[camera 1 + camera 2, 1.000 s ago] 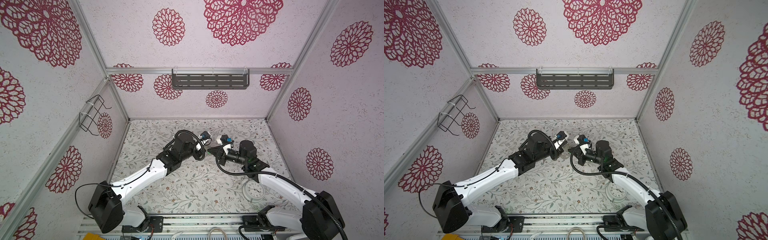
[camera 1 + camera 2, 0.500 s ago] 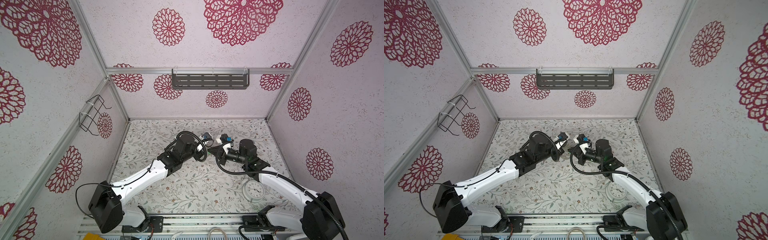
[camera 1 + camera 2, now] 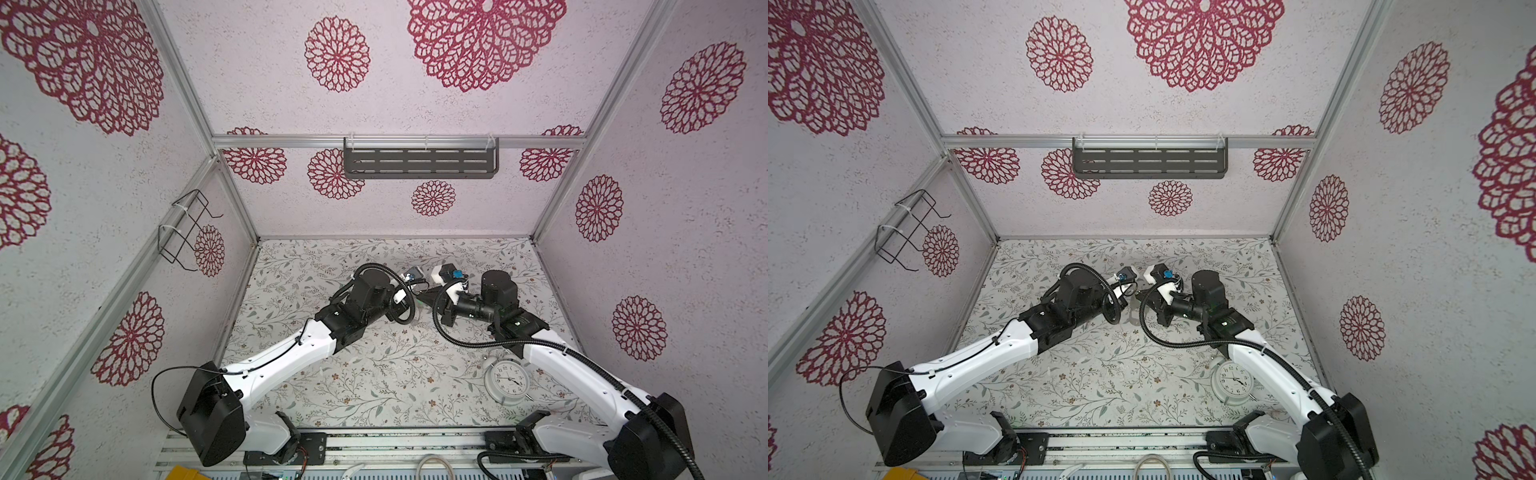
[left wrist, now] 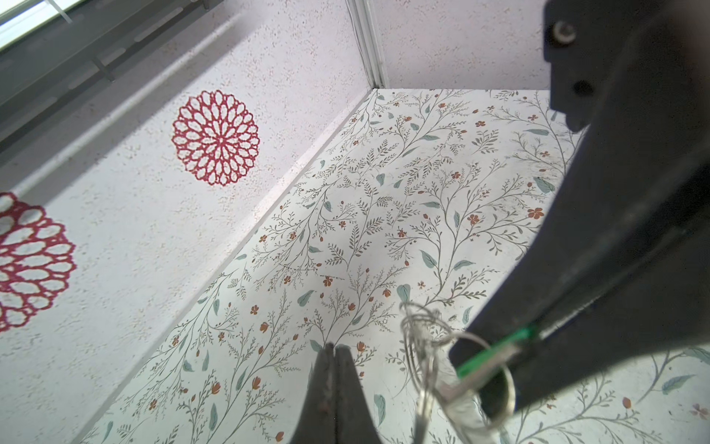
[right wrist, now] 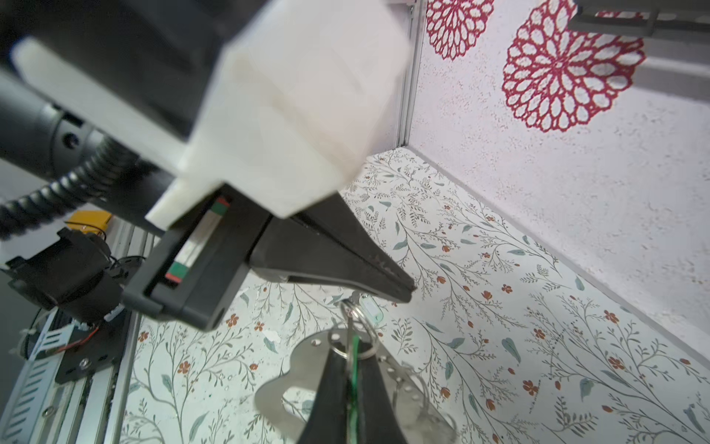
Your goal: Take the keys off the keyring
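We see the right gripper clamped tight on the green tag of 1 key. The left gripper has its fingers pressed together with nothing between them, and its tip sits just beside the pale-tagged key. Thin wire rings join both keys to the flat keyring, which is below the right gripper, mid-table toward the far side, between the 2 arms. It hangs clear of the table. A white alarm clock is at near right.
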`<state>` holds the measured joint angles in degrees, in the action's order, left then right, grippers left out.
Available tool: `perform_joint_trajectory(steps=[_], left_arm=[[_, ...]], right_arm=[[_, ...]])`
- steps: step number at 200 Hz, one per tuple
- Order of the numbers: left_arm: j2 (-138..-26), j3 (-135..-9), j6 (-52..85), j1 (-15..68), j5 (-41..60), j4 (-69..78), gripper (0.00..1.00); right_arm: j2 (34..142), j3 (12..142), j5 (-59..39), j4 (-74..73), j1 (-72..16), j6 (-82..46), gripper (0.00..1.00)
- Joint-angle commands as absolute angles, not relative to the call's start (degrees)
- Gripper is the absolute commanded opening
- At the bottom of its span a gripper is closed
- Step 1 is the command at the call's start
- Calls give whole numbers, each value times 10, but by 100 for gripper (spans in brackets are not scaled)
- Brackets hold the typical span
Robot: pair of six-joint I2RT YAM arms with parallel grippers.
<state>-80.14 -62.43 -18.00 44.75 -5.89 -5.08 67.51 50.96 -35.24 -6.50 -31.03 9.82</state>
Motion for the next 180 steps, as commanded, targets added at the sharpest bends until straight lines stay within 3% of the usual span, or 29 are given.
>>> perform_joint_trajectory(steps=[1,29,47,89,148,180], left_arm=[[-782,-629,-188,443,-48,-49,0],[-776,-624,-172,437,-21,-46,0],[-769,-614,-150,425,-3,-39,16],[-720,-555,-118,374,97,15,41],[-714,-514,-108,349,249,40,46],[-698,-466,-108,349,278,87,47]], right_arm=[[675,547,-368,13,-312,157,0],[687,568,-377,56,-311,186,0],[694,582,-386,81,-310,210,0],[708,615,-391,164,-309,310,0],[742,658,-387,224,-309,371,0],[739,654,-395,206,-309,358,0]])
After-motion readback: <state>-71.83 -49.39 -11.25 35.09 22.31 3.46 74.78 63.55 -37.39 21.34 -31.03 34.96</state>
